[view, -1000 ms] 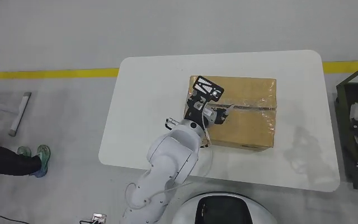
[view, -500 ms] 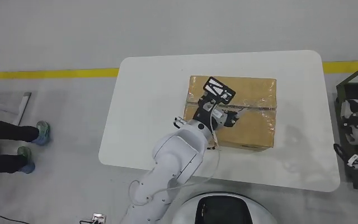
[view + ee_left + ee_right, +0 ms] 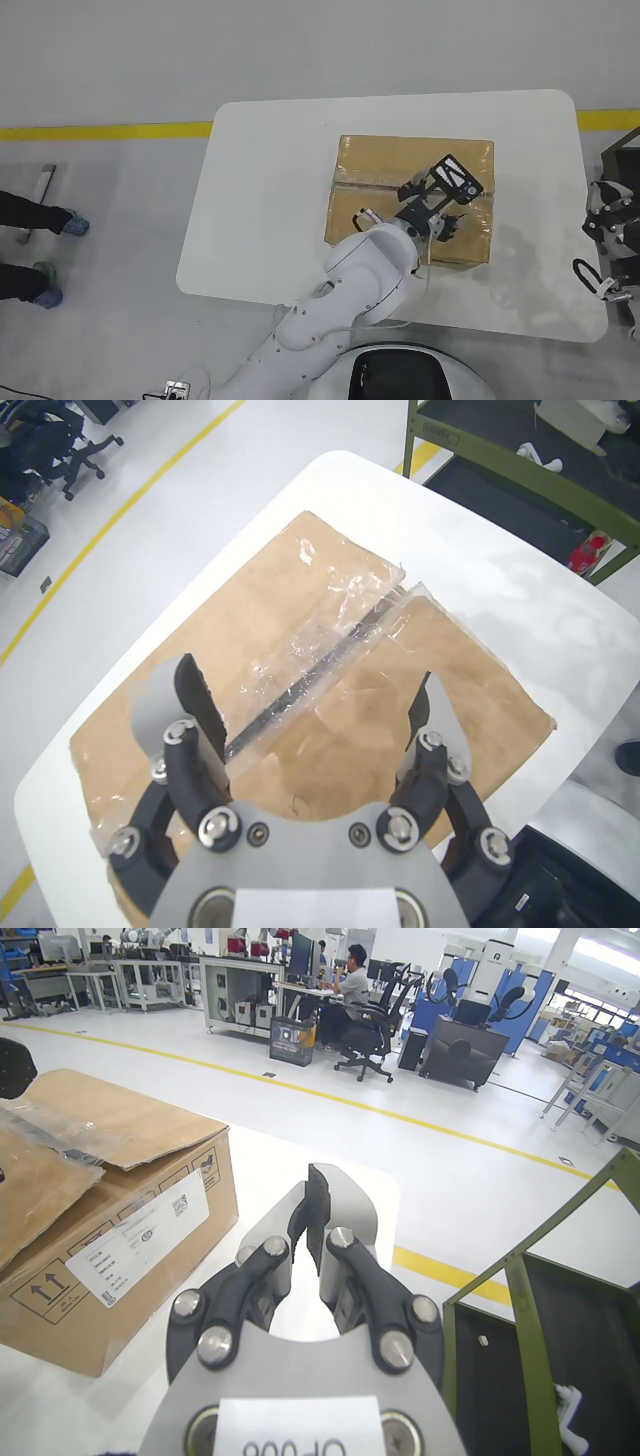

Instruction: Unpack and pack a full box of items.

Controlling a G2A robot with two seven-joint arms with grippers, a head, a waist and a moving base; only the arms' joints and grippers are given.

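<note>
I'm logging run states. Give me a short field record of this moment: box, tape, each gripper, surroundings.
box: cardboard box, flaps down, on white table
tape: clear tape along the centre seam, dark gap showing
left gripper: open, above the box top, over the seam
right gripper: shut, empty, beyond the box's labelled end, beside a green rack

- A robotics lab or workshop hall.
- Yellow lines [image 3: 350, 1103] cross the pale floor [image 3: 150, 1033].
- Benches [image 3: 240, 978] with monitors [image 3: 300, 950], office chairs [image 3: 370, 1035] and another white robot [image 3: 487, 960] stand behind.
</note>
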